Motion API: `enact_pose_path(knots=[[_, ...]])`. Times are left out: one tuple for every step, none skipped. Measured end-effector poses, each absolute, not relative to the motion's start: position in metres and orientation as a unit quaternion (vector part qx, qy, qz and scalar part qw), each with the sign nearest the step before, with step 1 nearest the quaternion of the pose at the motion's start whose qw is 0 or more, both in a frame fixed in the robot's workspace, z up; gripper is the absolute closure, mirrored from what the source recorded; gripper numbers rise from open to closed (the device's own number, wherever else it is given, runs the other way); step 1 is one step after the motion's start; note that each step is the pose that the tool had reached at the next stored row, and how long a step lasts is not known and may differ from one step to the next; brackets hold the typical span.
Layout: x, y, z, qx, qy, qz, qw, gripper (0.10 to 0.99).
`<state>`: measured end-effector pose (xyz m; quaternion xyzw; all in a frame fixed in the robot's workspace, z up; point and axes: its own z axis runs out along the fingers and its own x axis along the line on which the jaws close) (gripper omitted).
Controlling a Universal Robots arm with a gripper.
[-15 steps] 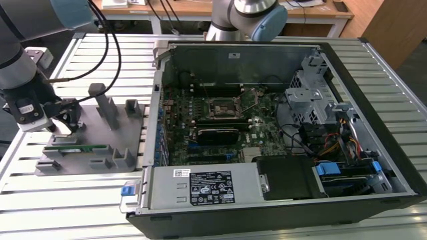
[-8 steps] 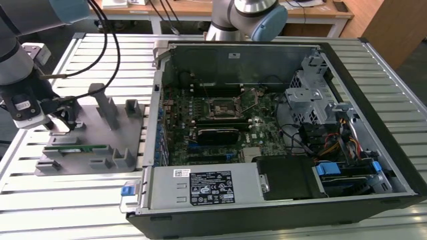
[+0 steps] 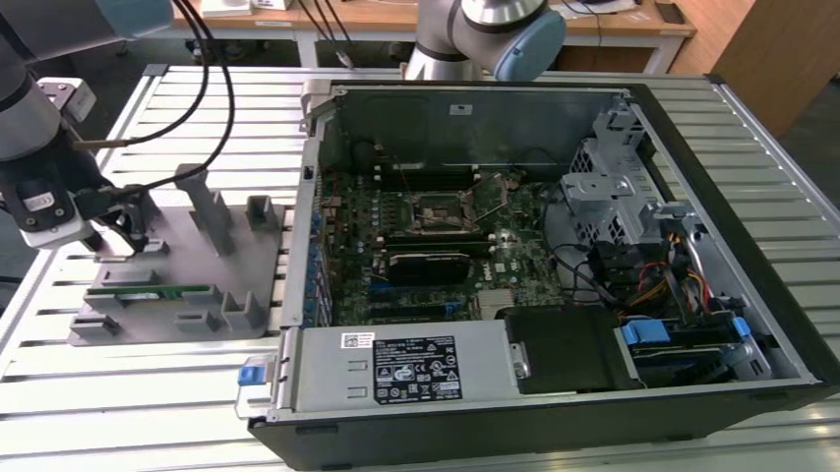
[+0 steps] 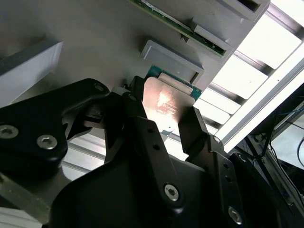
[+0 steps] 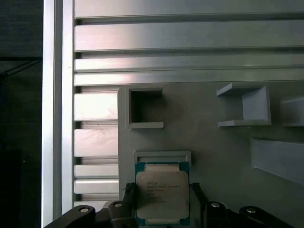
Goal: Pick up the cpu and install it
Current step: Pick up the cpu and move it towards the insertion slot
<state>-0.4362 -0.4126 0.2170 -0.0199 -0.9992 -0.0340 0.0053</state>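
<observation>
Counter: ribbed aluminium slats (image 3: pixel 157 393) span the exterior view, with a wooden desk (image 3: pixel 393 18) along the upper edge.
Arm: a grey arm (image 3: pixel 27 108) at the far left of the exterior view reaches down onto the fixture.
Hand: the hand (image 3: pixel 118 236) (image 4: pixel 164 108) (image 5: pixel 162 209) sits low over the fixture's left end. In both wrist views its black fingers (image 4: pixel 137 109) (image 5: pixel 128 192) are set against two opposite edges of the cpu, clamped on it.
Cpu: the cpu (image 4: pixel 166 97) (image 5: pixel 162 187), silvery top up with a green rim, lies flat on the fixture between the fingers, one edge against a low raised stop (image 5: pixel 162 156).
Fixture: a grey moulded plate (image 3: pixel 177 258) with upright posts and pockets, left of centre in the exterior view.
Memory stick: a long green strip (image 3: pixel 151 292) stands on edge in a slot at the fixture's lower left.
Computer case: an open black case (image 3: pixel 774 324) fills the centre and right, lying on its side.
Socket: a square socket (image 3: pixel 442 212) with a metal frame sits on the motherboard (image 3: pixel 525 226), centre frame, well apart from the cpu.
Drive cage: bare metal (image 3: pixel 611 177), upper right inside the case, with coloured cables (image 3: pixel 656 285) below it.
</observation>
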Motion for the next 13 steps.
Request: enact_pose_path(knots=[[-0.4362,-0.4126,0.2174,-0.02,-0.999,-0.034,0.005,0.549],[-0.4362,-0.4125,0.2177,-0.02,-0.999,-0.034,0.005,0.549],[-0.4362,-0.4125,0.2181,-0.02,-0.999,-0.034,0.005,0.549],[-0.4362,-0.4125,0.2185,-0.02,-0.999,-0.034,0.005,0.549],[-0.4363,-0.4125,0.2189,-0.02,-0.999,-0.034,0.005,0.549],[-0.4363,-0.4125,0.2194,-0.02,-0.999,-0.034,0.005,0.549],[-0.4364,-0.4125,0.2199,-0.02,-0.999,-0.034,0.005,0.549],[-0.4364,-0.4125,0.2205,-0.02,-0.999,-0.034,0.005,0.549],[-0.4364,-0.4125,0.2212,-0.02,-0.999,-0.034,0.005,0.549],[-0.4364,-0.4125,0.222,-0.02,-0.999,-0.034,0.005,0.549],[-0.4364,-0.4125,0.2232,-0.02,-0.999,-0.034,0.005,0.549],[-0.4364,-0.4125,0.2245,-0.02,-0.999,-0.034,0.005,0.549],[-0.4364,-0.4125,0.2258,-0.02,-0.999,-0.034,0.005,0.549]])
